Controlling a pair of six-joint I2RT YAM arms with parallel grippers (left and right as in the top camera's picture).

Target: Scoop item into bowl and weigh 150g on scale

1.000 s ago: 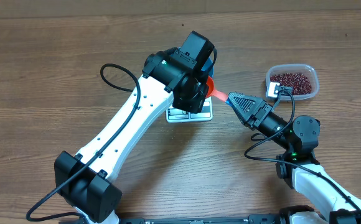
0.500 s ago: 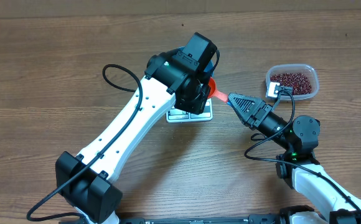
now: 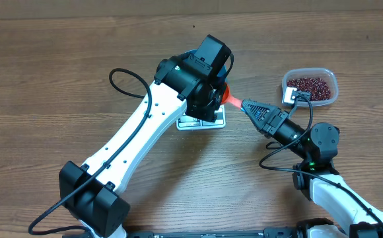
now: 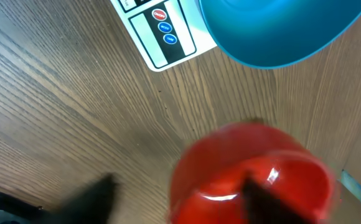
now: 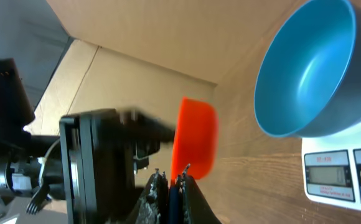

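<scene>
**Right claw (image 3: 245,104) clamped on scoop (image 3: 226,96), nothing weighed yet**

Right claw: jaws pinched fully together on the handle end of the red scoop, cup pointing toward the bowl (image 5: 305,68). Left claw (image 4: 175,190): fingers are blurred but stand well apart. One is clear of the scoop, so I read it as open and not gripping.

Progress: early, by my read.
- Blue bowl sits on the scale (image 5: 339,177). Its inside looks bare, no beans seen.
- Beans (image 3: 310,84) are in the clear tub (image 3: 335,82) at the right-back of the bench (image 3: 46,66).
- No beans visible in the scoop, though the view of its cup is poor.
- Scale display is too small to read.
- Left to do: take the scoop to the tub, load it, tip into the bowl, repeat to target weight.

Room:
- Scoop hangs just beside the bowl rim, over the bench right of the scale.
- Left arm (image 3: 145,125) has its wrist right over bowl and scale in the overhead view, hiding most of both. It likely has to move off before any pour.
- Bare wood between scale and tub gives the right arm (image 3: 297,135) a decent lane to swing.
- Right arm's white wrist camera hangs over the tub's near-left corner, a possible snag when dipping.
- Left arm's cable (image 3: 122,79) loops left of the scale, well apart from the action.
- Far bench edge is well apart from both tub and scale.
</scene>
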